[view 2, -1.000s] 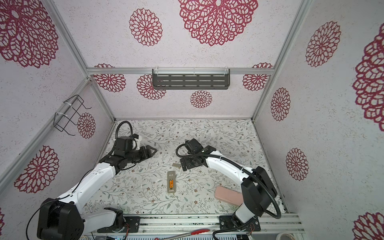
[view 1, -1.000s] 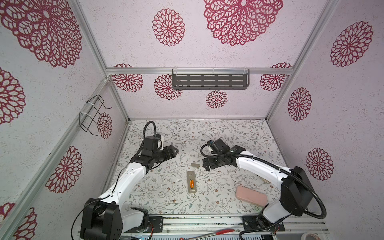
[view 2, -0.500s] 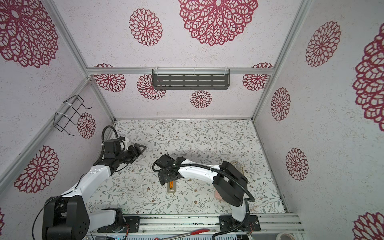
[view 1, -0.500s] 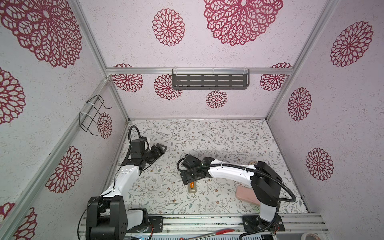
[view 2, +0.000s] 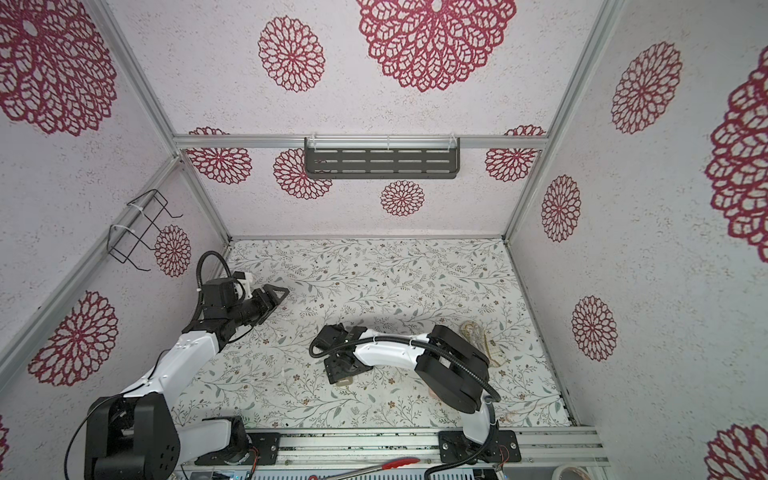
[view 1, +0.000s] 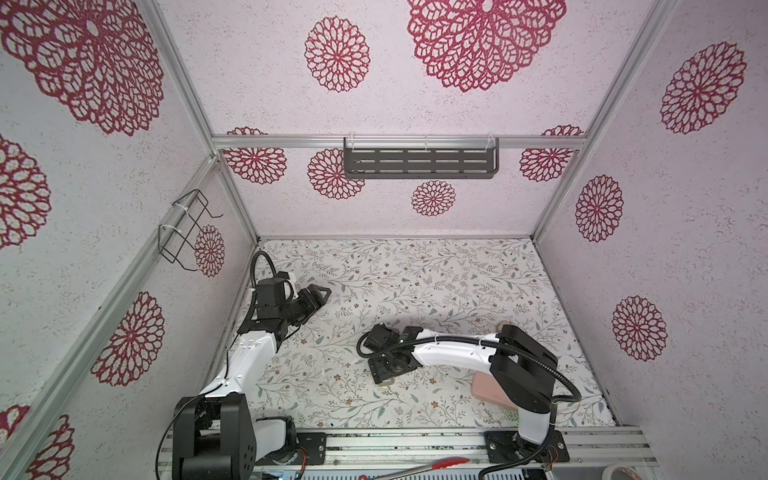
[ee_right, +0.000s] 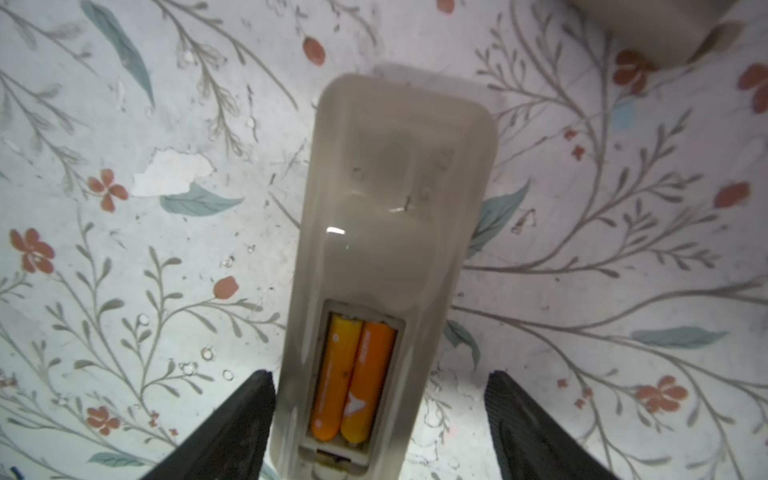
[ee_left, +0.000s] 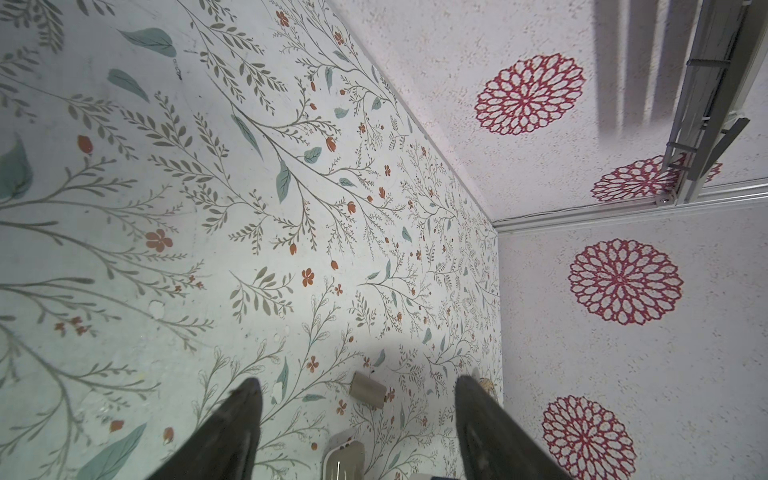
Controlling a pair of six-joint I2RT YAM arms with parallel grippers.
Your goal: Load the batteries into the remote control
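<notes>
The remote control (ee_right: 390,208) lies back-up on the floral table, its battery bay uncovered. Both orange batteries (ee_right: 353,374) lie side by side in that bay. My right gripper (ee_right: 380,382) is open astride the bay end: one finger sits close against the remote's side, while a gap separates the other from it. In both top views this gripper (view 1: 388,368) (view 2: 343,368) covers nearly all of the remote, so only its beige end (view 1: 385,383) peeks out. My left gripper (view 1: 322,291) (ee_left: 358,385) hangs open and empty near the left wall, well away from the remote.
A small greyish-beige cover piece (ee_left: 368,388) lies loose on the table beyond the remote. A pink pad (view 1: 484,386) is half hidden under my right arm. A patterned object (view 2: 480,343) rests at the right. A red-handled tool (view 1: 449,463) lies on the front rail.
My right arm has swung leftward and toward the front, from beside the cover piece to over the remote, and its jaws have narrowed slightly. My left arm has drawn back toward the left wall.
</notes>
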